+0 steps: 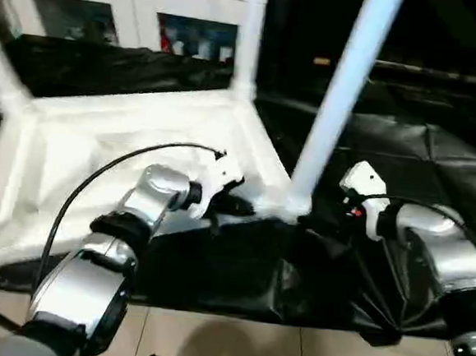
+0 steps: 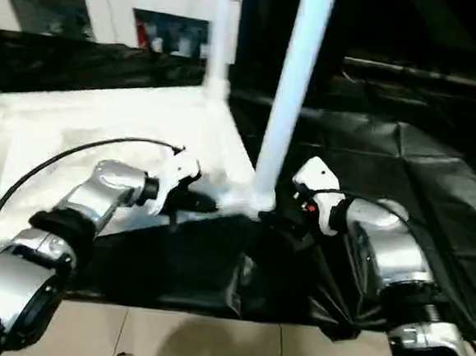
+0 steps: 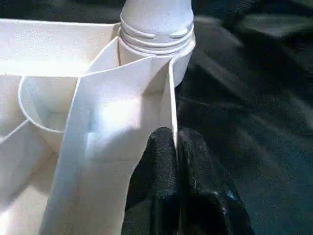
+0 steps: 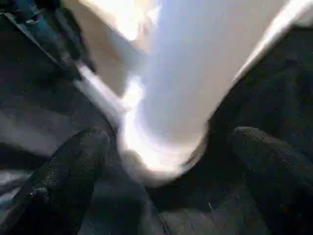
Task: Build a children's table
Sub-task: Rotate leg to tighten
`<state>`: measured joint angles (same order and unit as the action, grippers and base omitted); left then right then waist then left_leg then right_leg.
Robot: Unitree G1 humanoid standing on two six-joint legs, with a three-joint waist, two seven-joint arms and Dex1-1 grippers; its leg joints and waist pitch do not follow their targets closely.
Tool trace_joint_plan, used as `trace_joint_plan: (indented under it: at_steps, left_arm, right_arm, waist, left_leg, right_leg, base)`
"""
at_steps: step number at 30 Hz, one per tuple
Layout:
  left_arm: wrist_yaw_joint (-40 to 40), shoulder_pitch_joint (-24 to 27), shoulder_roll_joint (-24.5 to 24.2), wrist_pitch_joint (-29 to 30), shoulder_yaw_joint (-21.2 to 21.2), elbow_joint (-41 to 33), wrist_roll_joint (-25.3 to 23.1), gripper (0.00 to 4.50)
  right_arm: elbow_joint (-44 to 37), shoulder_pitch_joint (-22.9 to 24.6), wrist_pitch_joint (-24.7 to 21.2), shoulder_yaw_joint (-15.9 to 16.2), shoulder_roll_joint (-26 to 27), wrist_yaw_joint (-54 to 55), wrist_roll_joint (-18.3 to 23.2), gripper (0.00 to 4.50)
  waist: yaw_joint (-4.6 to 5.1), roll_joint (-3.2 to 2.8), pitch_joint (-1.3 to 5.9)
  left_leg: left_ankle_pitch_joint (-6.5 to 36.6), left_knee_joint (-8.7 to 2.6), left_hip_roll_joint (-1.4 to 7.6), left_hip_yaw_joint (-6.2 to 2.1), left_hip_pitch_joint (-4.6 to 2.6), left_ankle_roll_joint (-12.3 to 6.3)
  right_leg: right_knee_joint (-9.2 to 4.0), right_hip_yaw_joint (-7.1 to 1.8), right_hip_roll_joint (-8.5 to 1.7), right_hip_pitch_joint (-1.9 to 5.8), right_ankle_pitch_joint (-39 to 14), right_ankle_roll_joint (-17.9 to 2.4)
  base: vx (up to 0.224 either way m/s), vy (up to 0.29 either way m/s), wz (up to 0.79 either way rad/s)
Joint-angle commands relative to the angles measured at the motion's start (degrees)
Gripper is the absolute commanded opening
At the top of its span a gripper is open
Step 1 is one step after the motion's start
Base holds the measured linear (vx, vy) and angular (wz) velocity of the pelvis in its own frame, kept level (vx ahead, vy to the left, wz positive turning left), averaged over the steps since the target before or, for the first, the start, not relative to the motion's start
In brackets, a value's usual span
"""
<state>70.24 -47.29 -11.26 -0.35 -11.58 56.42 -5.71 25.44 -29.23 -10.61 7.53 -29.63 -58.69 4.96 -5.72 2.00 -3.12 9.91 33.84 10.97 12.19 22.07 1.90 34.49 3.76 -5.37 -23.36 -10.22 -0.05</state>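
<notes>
Left gripper [image 3: 177, 161] jaws pinch thin white tabletop [image 1: 100, 151] rim; right gripper [image 4: 166, 161] jaws spread beside smooth tapered leg [image 1: 339, 103].

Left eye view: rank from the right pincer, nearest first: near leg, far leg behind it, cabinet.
1. Near leg: just left of the right pincer, standing in the tabletop's near corner socket.
2. Far leg: farther back and left, at the tabletop's far corner.
3. Cabinet: farthest, along the back wall behind the table.
</notes>
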Motion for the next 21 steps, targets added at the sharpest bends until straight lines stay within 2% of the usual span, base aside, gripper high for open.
trace_joint_plan:
  at_steps: [1,3,5,6,7,10,21]
  left_arm:
    - [4.33,0.63,1.49,-0.96,-0.38,-2.07,4.15,0.00]
    - [4.98,0.70,1.44,-1.03,-0.43,-2.13,4.32,0.00]
    - [5.53,0.72,1.42,-0.78,-0.17,-2.23,4.42,0.00]
    - [5.63,0.77,1.46,-0.76,0.03,-2.38,4.31,0.00]
    - [5.75,0.81,1.51,-0.67,0.19,-2.52,4.21,0.00]
    - [5.85,1.06,1.46,-0.23,0.34,-3.27,4.07,0.00]
    - [5.78,1.16,1.31,0.38,0.35,-3.92,4.25,0.00]
  right_arm:
    - [0.15,-0.78,0.28,0.69,-0.45,-0.76,0.21,4.45]
    - [0.96,-0.87,0.88,2.05,-0.57,-1.31,-0.79,4.45]
    - [1.62,-0.82,1.42,3.26,-0.73,-2.03,-1.50,4.45]
    - [2.10,-0.86,1.90,3.43,-0.62,-2.01,-1.87,4.45]
    - [2.46,-0.89,1.68,3.21,-0.31,-2.37,-1.51,4.45]
    - [4.17,-1.40,1.76,2.42,0.88,-1.81,-1.24,4.45]
    - [8.61,-2.80,3.17,0.98,3.27,-0.37,0.02,3.45]
  waist:
    - [0.13,0.91,3.66]
    - [-0.28,0.97,3.64]
    - [-0.28,1.02,3.58]
    - [-0.27,1.22,3.59]
    - [-0.31,1.19,3.64]
    - [-0.27,1.21,3.72]
    - [0.14,1.09,3.73]
  left_leg:
    - [10.35,-3.46,3.11,-0.99,-1.82,-4.89]
    - [10.87,-3.53,3.11,-0.99,-1.84,-3.95]
    - [11.45,-3.59,3.04,-1.08,-1.62,-3.37]
    - [11.71,-3.63,2.98,-1.15,-1.54,-3.09]
    - [11.56,-3.61,2.94,-1.20,-1.52,-3.00]
    - [10.67,-3.51,2.90,-1.17,-1.44,-3.23]
    - [10.79,-3.46,2.82,-1.17,-1.28,-3.29]
  right_leg:
    - [-3.66,-2.55,-3.56,2.37,-9.75,-15.61]
    - [-3.72,-2.61,-3.68,2.34,-11.04,-14.82]
    - [-3.82,-2.61,-3.79,2.38,-12.37,-14.08]
    - [-3.88,-2.60,-3.83,2.45,-13.18,-13.54]
    - [-3.86,-2.61,-3.83,2.46,-13.36,-13.22]
    - [-3.73,-2.60,-3.79,2.44,-12.24,-13.42]
    - [-3.67,-2.48,-3.64,2.52,-12.33,-13.70]
  base:
    - [0.000,0.000,0.00]
    - [0.000,0.000,0.00]
    - [0.000,0.000,0.00]
    - [0.000,0.000,0.00]
    - [0.000,0.000,0.00]
    - [0.000,0.000,0.00]
    - [0.000,0.000,0.00]
